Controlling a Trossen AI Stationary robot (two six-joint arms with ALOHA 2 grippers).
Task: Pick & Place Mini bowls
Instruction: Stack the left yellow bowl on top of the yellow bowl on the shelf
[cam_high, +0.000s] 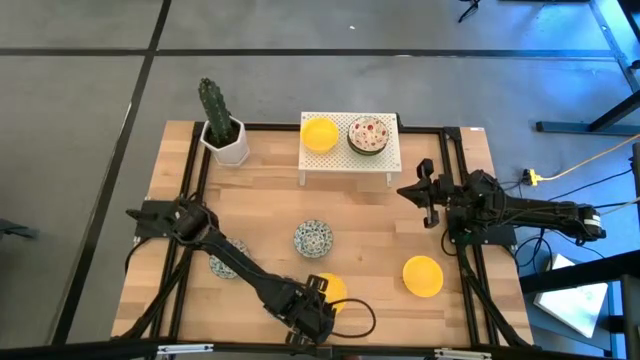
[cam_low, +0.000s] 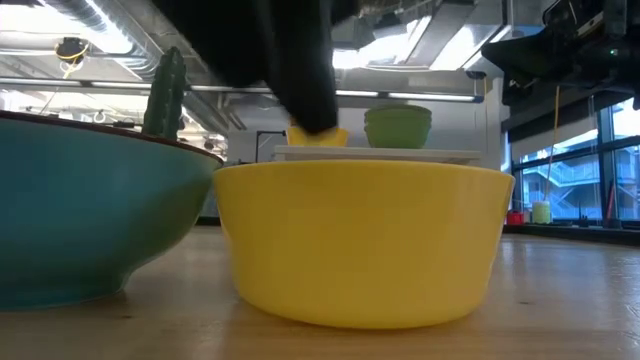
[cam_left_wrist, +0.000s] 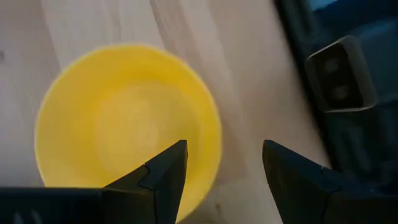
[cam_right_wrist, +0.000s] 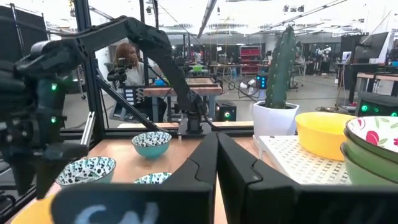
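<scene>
My left gripper (cam_high: 316, 305) hangs open near the table's near edge, over a plain yellow bowl (cam_high: 332, 288). In the left wrist view one finger (cam_left_wrist: 166, 175) stands over the bowl's hollow (cam_left_wrist: 124, 124) and the other (cam_left_wrist: 292, 180) outside its rim, over bare wood. In the low view the fingers end above that bowl (cam_low: 360, 240). My right gripper (cam_high: 425, 195) waits shut at the right, in front of the rack. A second yellow bowl (cam_high: 422, 276) and three blue-green patterned bowls (cam_high: 313, 238) (cam_high: 225, 263) sit on the table.
At the far edge a white perforated rack (cam_high: 345, 160) carries a yellow bowl (cam_high: 320, 134) and stacked reddish floral bowls (cam_high: 368, 134). A cactus in a white pot (cam_high: 225, 140) stands far left. Black frame rails (cam_high: 452, 175) run along the table's sides. A person shows beyond the table (cam_right_wrist: 127, 59).
</scene>
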